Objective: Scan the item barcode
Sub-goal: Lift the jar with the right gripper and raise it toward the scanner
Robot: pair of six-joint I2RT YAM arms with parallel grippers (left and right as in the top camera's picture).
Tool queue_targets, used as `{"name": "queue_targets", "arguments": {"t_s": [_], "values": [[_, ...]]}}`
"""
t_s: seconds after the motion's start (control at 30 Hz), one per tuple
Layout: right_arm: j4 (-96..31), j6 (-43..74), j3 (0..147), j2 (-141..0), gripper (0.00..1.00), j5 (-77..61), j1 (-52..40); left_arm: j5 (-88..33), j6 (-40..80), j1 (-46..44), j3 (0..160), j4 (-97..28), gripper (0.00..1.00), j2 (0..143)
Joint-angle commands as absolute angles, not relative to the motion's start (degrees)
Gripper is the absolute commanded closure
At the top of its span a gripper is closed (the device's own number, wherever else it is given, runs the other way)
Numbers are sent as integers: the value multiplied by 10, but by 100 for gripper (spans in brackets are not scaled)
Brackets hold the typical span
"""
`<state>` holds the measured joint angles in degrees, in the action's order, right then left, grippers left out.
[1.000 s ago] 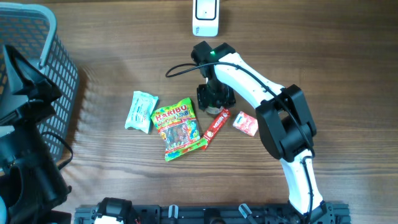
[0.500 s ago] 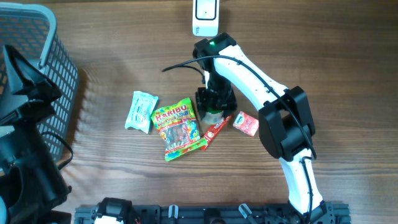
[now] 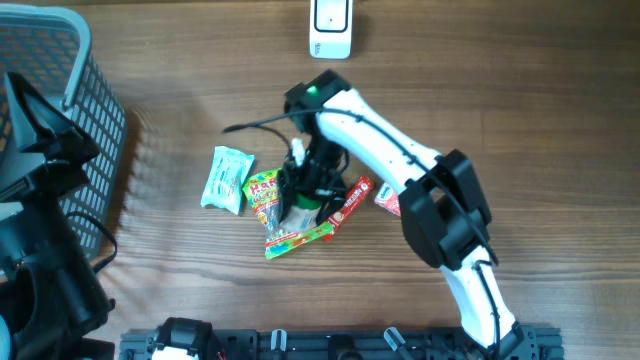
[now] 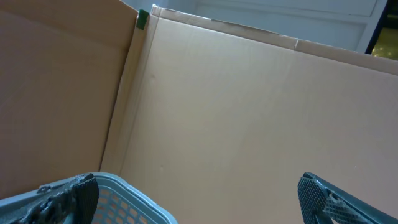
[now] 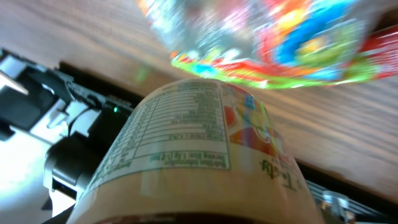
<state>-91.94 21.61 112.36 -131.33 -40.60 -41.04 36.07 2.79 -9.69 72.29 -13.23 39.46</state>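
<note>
2 arms at the table, 1 with a bottle in its grip.
Right gripper [image 3: 305,190] is partly closed around a labelled bottle [image 5: 186,155], held over the Haribo bag [image 3: 265,192]; a red bar [image 3: 350,200] and pink packet [image 3: 386,202] lie just right of the bag, a light turquoise pack [image 3: 226,178] just left. Left gripper [image 4: 199,193] gapes fully wide, empty, by the basket [image 3: 60,80], facing cardboard [image 4: 249,112]. Farthest off, the scanner [image 3: 331,25] sits well apart from the bottle.

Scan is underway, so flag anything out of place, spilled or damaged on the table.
Nothing spilled or torn. One oddity: the right gripper holds its bottle over the Haribo bag, well away from the scanner.
</note>
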Motion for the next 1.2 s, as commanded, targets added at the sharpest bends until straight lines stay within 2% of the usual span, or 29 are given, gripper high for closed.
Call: {"name": "queue_targets", "arguments": {"t_s": [0.0,0.27,0.63,0.73,0.97,1.17], "values": [[-923,227,1138,-1311,52,-451,-442,354,20,-98,728,-129,0,394],[-895,245,1138,-1311,52,-393,-472,354,20,-98,728,-129,0,393],[-594,308,1138,-1311,51,-367,-459,354,20,-98,728,-131,0,393],[-532,308,1138,-1311,51,-309,-448,354,20,-98,728,-131,0,393],[-422,309,1138,-1310,54,-51,-410,354,19,-98,728,-132,0,393],[-322,317,1138,-1310,54,27,-359,354,19,-98,728,-134,0,393]]}}
